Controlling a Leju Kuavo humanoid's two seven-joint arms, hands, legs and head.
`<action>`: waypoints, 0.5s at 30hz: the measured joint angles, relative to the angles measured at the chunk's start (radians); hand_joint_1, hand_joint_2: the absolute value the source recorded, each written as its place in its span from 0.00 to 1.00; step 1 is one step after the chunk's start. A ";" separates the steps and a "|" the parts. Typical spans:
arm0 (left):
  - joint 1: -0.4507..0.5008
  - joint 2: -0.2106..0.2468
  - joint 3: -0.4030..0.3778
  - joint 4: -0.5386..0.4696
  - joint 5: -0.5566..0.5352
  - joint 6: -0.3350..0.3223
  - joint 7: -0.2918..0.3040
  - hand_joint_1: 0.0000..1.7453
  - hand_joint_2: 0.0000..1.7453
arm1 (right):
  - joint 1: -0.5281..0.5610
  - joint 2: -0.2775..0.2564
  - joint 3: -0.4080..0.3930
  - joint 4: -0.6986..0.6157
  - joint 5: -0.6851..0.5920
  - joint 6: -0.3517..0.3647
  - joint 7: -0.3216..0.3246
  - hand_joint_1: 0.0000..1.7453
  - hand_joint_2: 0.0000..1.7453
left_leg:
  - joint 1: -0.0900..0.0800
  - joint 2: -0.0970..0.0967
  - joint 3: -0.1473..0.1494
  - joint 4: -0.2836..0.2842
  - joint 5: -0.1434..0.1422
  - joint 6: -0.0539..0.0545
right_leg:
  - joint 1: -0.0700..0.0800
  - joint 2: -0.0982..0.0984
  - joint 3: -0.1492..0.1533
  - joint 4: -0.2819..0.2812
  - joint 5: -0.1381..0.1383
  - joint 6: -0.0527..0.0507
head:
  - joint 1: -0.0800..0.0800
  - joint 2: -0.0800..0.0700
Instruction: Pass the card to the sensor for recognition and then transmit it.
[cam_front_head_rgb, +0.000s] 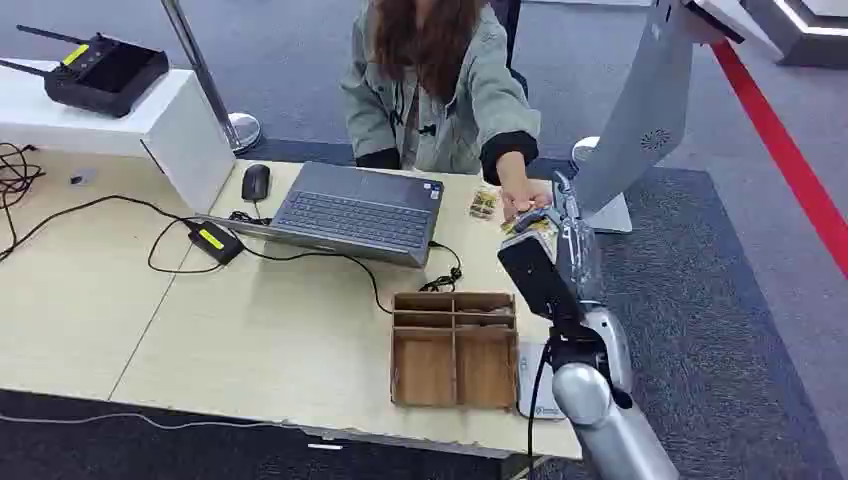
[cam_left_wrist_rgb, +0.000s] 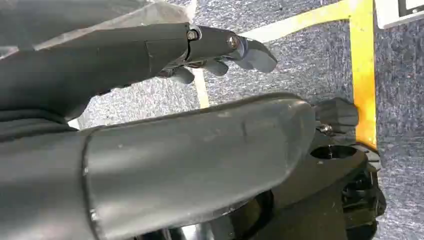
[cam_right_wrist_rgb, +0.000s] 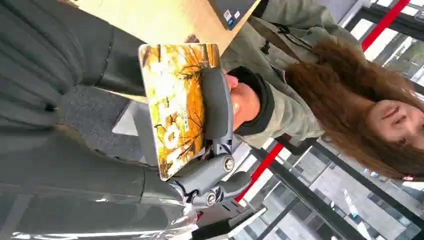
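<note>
Now, card: the card (cam_right_wrist_rgb: 175, 107) with the yellow tree picture is held in the right hand (cam_front_head_rgb: 545, 245), out past the far right edge of the desk (cam_front_head_rgb: 250, 340).
Fingers on the card: the right hand's fingers (cam_right_wrist_rgb: 216, 102) are clamped on the card, one grey finger lying across its picture side and the thumb behind it.
Which way it lies: the card's long side runs along the fingers, and a free part sticks out past them away from the person.
Person's hand: the person's hand (cam_front_head_rgb: 522, 198) is right at the fingertips, touching or nearly touching the card; I cannot tell if it grips it yet.
Next move, my guess: the card looks ready to be given over, so the right hand should let go only when the person has hold.
Left hand: the left hand (cam_left_wrist_rgb: 220, 50) hangs low over the grey carpet, its fingers apart and holding nothing, so the right hand is the near one.
Wooden tray: the wooden tray (cam_front_head_rgb: 455, 350) sits on the desk below the fingers; its two big front parts look empty, and the thin back parts are too dark to tell.
Laptop: the laptop (cam_front_head_rgb: 355, 210) lies open on the desk, well to the side of the fingers.
</note>
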 joint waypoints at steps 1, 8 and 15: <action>0.000 0.000 0.000 0.000 0.000 0.002 0.000 0.00 0.00 | 0.000 0.000 0.000 0.003 0.000 -0.001 0.000 1.00 1.00 | 0.000 0.000 0.000 0.000 0.000 0.000 | 0.000 0.000 0.000 0.000 0.000 0.000 | 0.000 0.000; 0.000 0.000 0.000 0.000 0.002 0.008 -0.003 0.00 0.00 | 0.018 -0.004 -0.001 -0.014 -0.036 -0.020 -0.010 1.00 1.00 | 0.000 0.000 0.000 0.000 0.000 0.000 | 0.000 0.000 0.000 0.000 0.000 0.000 | 0.000 0.000; 0.000 0.000 0.000 0.000 0.002 0.008 -0.003 0.00 0.00 | 0.042 -0.015 -0.003 -0.059 -0.048 -0.021 -0.010 1.00 1.00 | 0.000 0.000 0.000 0.000 0.000 0.000 | 0.000 0.000 0.000 0.000 0.000 0.000 | 0.000 0.000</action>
